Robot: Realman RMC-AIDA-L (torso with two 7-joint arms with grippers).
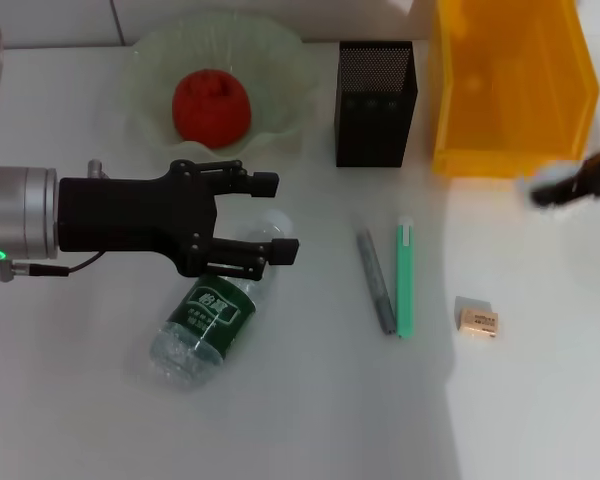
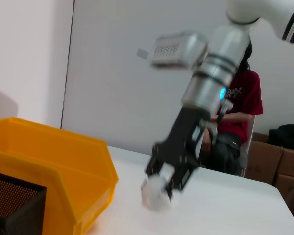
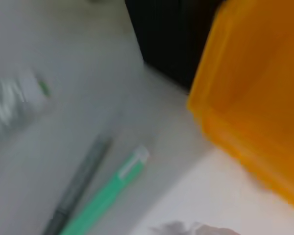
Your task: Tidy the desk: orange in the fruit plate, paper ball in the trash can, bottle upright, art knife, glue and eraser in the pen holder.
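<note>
Landmark: pen holder (image 1: 376,104), black mesh, upright on the desk (image 1: 310,420).

- Fruit plate (image 1: 150,62): on the holder's left, a bare strip of desk between them. Orange (image 1: 211,106) lies inside it.
- Trash can (image 1: 510,85): just beside the holder's right, a narrow gap between their walls.
- Bottle (image 1: 212,318): lying on its side, nearer the robot than the holder and to its left, well apart.
- Grey stick (image 1: 376,281) and green stick (image 1: 405,278): side by side, nearer the robot than the holder, apart from it.
- Eraser (image 1: 477,320): nearer the robot and right of the holder, beyond the sticks, bare desk all round.
- Left gripper (image 1: 280,216): fingers spread, empty, above the bottle's cap end.
- Right gripper (image 2: 164,183): clenched on the paper ball (image 2: 155,192), by the trash can's near right corner, outside its wall.
</note>
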